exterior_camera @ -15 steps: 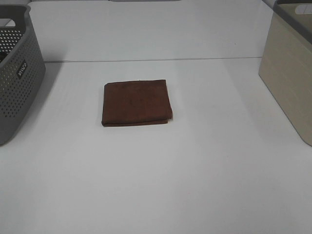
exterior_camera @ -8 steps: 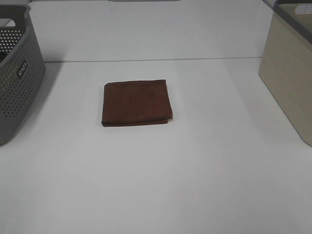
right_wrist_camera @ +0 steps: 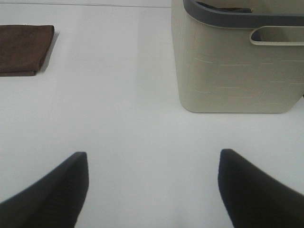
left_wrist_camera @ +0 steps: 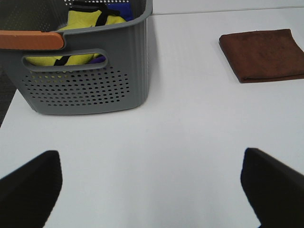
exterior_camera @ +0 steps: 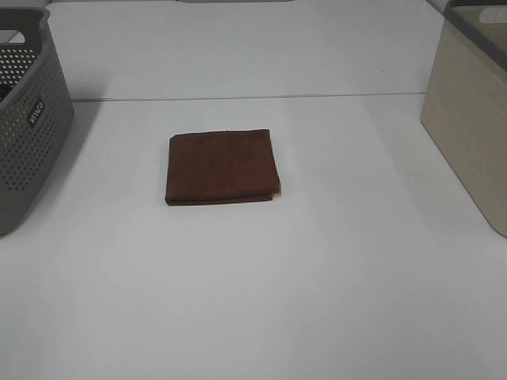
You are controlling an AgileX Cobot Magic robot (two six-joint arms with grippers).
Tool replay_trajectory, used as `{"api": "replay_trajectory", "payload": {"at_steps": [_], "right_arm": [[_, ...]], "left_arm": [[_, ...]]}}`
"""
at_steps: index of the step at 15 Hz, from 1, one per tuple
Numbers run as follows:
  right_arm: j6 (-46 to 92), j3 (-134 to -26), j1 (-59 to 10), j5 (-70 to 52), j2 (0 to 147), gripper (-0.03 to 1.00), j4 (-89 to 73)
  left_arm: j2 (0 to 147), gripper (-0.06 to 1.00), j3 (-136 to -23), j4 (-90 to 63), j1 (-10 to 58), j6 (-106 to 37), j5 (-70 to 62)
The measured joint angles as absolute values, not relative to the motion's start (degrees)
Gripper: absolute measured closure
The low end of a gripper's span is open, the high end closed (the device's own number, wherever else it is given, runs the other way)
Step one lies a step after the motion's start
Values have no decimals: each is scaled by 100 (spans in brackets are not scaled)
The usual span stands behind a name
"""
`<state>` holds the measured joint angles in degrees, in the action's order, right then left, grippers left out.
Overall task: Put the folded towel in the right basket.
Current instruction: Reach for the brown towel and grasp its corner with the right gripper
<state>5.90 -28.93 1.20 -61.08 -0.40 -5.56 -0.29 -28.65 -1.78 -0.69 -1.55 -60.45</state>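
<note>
A folded brown towel [exterior_camera: 223, 166] lies flat near the middle of the white table; it also shows in the left wrist view [left_wrist_camera: 263, 55] and the right wrist view [right_wrist_camera: 23, 50]. The beige right basket [exterior_camera: 469, 111] stands at the table's right edge, also in the right wrist view [right_wrist_camera: 237, 66]. My left gripper [left_wrist_camera: 152, 190] is open and empty above bare table, well away from the towel. My right gripper [right_wrist_camera: 152, 190] is open and empty in front of the beige basket. Neither arm shows in the high view.
A grey perforated basket [exterior_camera: 24, 119] stands at the left edge; the left wrist view [left_wrist_camera: 80, 61] shows yellow and blue items inside it. A seam [exterior_camera: 253, 96] runs across the table behind the towel.
</note>
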Motion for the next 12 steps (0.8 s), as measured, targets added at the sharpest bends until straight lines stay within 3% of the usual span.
{"api": "replay_trajectory", "payload": {"at_steps": [12], "right_arm": [[590,-2893,120,-6108,-40,25,-556]], "left_arm": [[-29,-3,-2865,-178,-69,-155,-6045]]}}
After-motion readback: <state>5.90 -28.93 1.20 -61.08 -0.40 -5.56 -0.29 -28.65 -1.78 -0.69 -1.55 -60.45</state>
